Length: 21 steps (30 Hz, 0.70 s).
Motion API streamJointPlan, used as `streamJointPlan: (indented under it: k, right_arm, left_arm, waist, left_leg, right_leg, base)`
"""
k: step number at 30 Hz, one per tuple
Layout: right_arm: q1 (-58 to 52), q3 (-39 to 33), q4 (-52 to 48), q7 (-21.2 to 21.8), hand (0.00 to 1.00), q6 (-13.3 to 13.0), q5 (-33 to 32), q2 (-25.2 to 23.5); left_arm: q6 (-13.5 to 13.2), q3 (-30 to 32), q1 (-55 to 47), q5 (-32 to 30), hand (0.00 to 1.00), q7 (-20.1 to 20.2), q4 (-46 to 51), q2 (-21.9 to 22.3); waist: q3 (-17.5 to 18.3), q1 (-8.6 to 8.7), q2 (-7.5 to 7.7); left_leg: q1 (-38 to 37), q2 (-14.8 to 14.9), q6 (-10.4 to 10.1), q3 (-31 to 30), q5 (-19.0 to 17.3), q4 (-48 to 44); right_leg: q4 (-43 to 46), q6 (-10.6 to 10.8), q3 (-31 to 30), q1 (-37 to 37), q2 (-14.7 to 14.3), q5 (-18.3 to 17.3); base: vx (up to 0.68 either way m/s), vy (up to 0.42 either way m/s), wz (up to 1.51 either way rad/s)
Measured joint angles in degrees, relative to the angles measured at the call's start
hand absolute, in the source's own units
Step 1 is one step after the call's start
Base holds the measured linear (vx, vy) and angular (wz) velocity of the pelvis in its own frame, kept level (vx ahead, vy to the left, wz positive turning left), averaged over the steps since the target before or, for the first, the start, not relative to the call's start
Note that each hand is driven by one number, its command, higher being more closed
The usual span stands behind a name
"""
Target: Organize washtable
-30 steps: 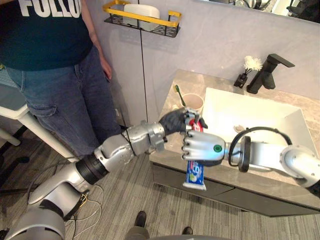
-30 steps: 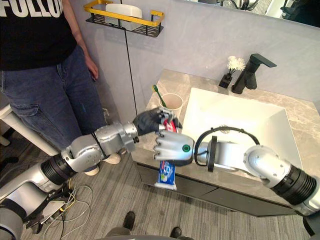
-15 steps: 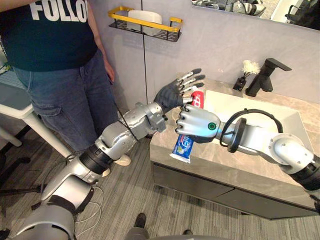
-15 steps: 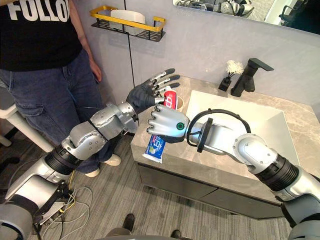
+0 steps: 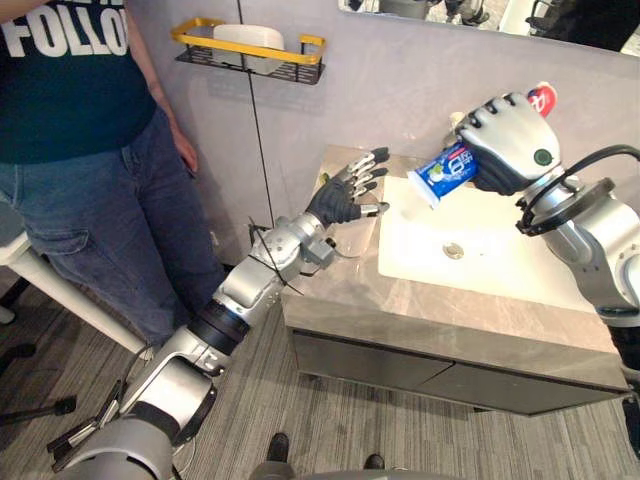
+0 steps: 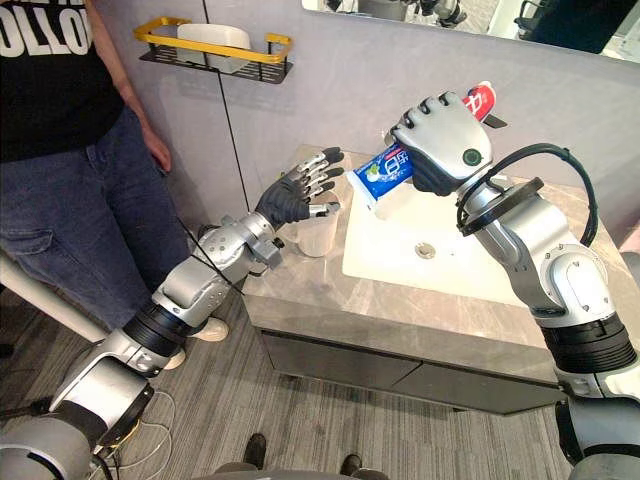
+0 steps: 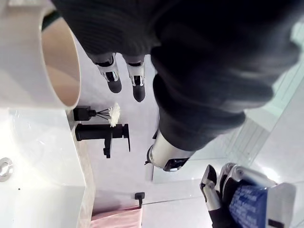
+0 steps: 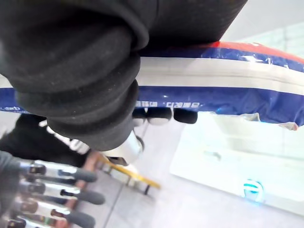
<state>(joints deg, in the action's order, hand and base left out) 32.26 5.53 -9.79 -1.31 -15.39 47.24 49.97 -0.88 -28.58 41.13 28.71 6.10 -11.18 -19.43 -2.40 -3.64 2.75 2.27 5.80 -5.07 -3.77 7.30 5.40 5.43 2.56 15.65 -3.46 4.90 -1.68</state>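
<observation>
right robot hand (image 5: 510, 140) grasps the toothpaste tube (image 5: 447, 168) high above the sink (image 5: 480, 268); left robot hand (image 5: 335, 203) released, fingers spread, by the cup (image 6: 313, 235) just left of the sink

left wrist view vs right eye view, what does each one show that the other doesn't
Left wrist view: the black faucet, the flower vase beside it, and a pink cloth.
Right eye view: the person standing by the yellow shelf.
Both: the cup by the open left robot hand, the sink, and the toothpaste gripped in the right robot hand above the sink.
</observation>
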Motion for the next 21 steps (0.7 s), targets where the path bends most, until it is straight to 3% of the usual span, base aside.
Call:
streamJointPlan:
  k: [6, 14, 18, 21]
  right_arm:
    - [0.0, -3.5, 0.1, -0.1, 1.00, 0.1, -2.1, -0.4]
    - [1.9, -14.8, 1.9, -4.0, 1.00, 1.9, -9.5, -7.1]
    - [2.0, -18.7, 1.9, -5.4, 1.00, 2.2, -14.4, -11.8]
    - [2.0, -23.8, 2.3, -6.5, 1.00, 2.1, -24.3, -16.0]
  left_arm:
    - [-2.9, 7.9, -0.2, -6.9, 0.00, -2.3, 0.1, 1.8]
    - [-5.3, 21.2, -12.2, -11.6, 0.00, -6.5, 11.2, 3.1]
    - [-7.4, 29.9, -19.0, -19.0, 0.00, -9.5, 18.2, 5.9]
    - [-8.1, 36.0, -25.4, -21.6, 0.00, -10.1, 20.2, 7.9]
  waist:
    - [0.1, -0.26, -0.21]
    - [0.6, -0.40, -1.02]
    - [1.1, -0.75, -1.75]
    - [1.3, -2.12, -2.08]
  left_leg:
    - [-0.1, -0.1, 0.1, 0.0, 0.1, 0.0]
    - [-1.0, -0.4, 0.1, -0.4, 0.1, 0.0]
    - [-1.2, -0.3, 0.1, -0.4, 0.1, 0.1]
    - [-1.8, -0.4, 0.0, -0.4, 0.1, 0.4]
  right_leg:
    - [-0.7, 0.1, 0.0, 0.4, 0.0, 0.6]
    - [-1.4, 0.3, 0.0, 1.9, 0.2, 0.8]
    - [-1.9, 0.5, 0.1, 2.3, 0.1, 1.0]
    - [-3.7, 0.7, 0.3, 3.9, 0.0, 1.8]
  base:
    - [0.00, -0.001, -0.01]
    - [0.00, -0.002, 0.03]
    - [0.00, 0.000, 0.00]
    - [-0.03, -0.013, 0.02]
